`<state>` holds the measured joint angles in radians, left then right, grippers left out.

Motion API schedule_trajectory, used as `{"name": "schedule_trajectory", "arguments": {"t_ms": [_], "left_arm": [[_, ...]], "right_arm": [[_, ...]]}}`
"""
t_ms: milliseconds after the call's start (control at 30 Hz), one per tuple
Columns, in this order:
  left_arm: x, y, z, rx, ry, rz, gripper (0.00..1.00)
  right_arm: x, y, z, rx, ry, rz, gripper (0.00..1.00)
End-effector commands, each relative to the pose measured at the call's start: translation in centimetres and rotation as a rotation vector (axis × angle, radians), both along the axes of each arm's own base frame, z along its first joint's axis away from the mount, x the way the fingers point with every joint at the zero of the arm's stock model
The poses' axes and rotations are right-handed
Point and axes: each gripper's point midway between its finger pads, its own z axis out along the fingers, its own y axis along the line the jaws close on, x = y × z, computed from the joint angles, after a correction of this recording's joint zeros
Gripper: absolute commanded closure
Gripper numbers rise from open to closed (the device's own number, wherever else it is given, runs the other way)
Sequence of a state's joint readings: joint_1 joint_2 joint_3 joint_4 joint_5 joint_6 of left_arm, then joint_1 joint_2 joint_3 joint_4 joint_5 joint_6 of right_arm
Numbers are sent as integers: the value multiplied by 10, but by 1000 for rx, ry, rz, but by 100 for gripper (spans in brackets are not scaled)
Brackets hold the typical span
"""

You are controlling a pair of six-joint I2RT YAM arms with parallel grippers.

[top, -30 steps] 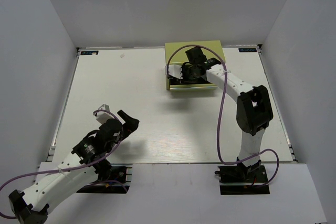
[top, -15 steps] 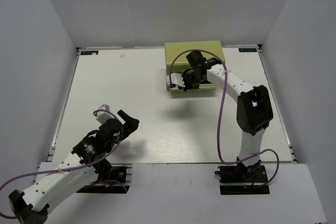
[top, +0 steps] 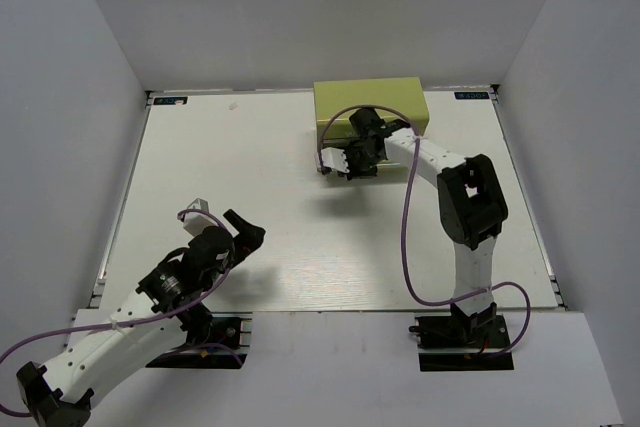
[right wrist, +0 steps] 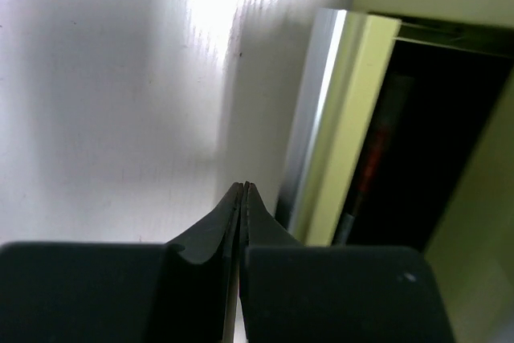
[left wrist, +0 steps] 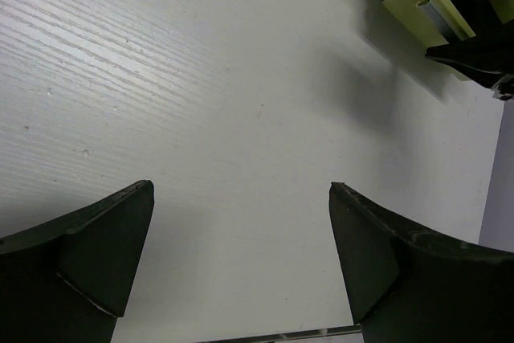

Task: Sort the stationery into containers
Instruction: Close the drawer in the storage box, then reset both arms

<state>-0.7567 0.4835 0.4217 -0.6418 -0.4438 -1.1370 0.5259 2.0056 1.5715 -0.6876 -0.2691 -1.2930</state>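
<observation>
I am seeing the right fingers (right wrist: 242,214) pressing flat together and pinching nothing. They are hanging just beside the front edge of a partly open drawer (right wrist: 353,118) of the olive drawer chest (top: 370,102). A dark-red pen (right wrist: 371,162) is lying inside it in shadow. The left fingers (left wrist: 96,255) are standing spread wide, hovering over the white surface (left wrist: 201,78), well apart from the chest.

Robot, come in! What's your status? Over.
Left gripper open, above table. Right gripper shut, empty, at drawer chest front. One drawer ajar, red pen inside. Nothing seen blocking it.
</observation>
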Motion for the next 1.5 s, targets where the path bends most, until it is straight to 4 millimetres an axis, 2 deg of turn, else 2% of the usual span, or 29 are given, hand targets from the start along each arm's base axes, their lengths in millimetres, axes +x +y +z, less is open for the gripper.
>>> {"name": "schedule_trajectory", "arguments": {"t_ms": [0,100,200,233,367,600,733,867,900,967,1000,1033,1067,1100,1133,1167,1200,1233,1267,1300,1333,1400,1467], "left_arm": [[4,-6,16,-28,-35,-12,0],[4,-6,16,-28,-35,-12,0],[4,-6,15,-22,-28,-12,0],[5,-7,14,-22,-28,-12,0],[7,-8,18,-20,-37,-17,0],[7,-9,16,-13,-29,-17,0],[7,-8,18,-19,-36,-17,0],[7,-8,18,-19,-36,-17,0],[7,-8,18,-19,-36,-17,0],[7,-8,18,-19,-36,-17,0],[7,-8,18,-19,-36,-17,0],[7,-8,18,-19,-36,-17,0],[9,-10,20,-21,-47,-22,0],[9,-12,22,-23,-54,-39,0],[9,-15,25,-30,-65,-53,0],[13,-18,27,-37,-87,-59,0],[13,-21,30,-35,-104,-84,0],[14,-25,31,-28,-109,-106,0],[19,-29,37,-34,-140,-115,0],[21,-33,43,-35,-155,-136,0],[22,-37,39,-3,-153,-166,0],[28,-48,55,-8,-197,-209,0],[32,-57,54,35,-194,-262,0]], "right_arm": [[21,1,3,7,-81,-54,100],[31,0,1,11,-130,-114,100],[54,4,19,69,-239,-172,100],[51,-2,16,53,-251,-188,100],[66,-1,24,98,-340,-232,100],[77,-7,23,96,-404,-293,91],[81,-7,32,121,-424,-311,85],[81,-7,37,130,-426,-319,84],[78,-6,42,135,-422,-310,84],[65,-8,37,126,-370,-295,84],[56,-1,56,181,-362,-266,84],[46,-3,53,188,-331,-260,84],[33,-4,58,220,-310,-246,84],[21,5,63,263,-284,-221,80],[5,-2,64,271,-251,-220,77],[-9,5,81,339,-230,-193,70],[-19,8,88,390,-187,-203,55],[-37,7,103,450,-175,-188,44],[-42,7,110,482,-170,-199,33],[-48,8,116,535,-108,-275,10],[-56,5,129,586,-113,-297,10],[-62,4,137,645,-25,-404,10],[-53,-3,161,746,14,-576,10]]}}
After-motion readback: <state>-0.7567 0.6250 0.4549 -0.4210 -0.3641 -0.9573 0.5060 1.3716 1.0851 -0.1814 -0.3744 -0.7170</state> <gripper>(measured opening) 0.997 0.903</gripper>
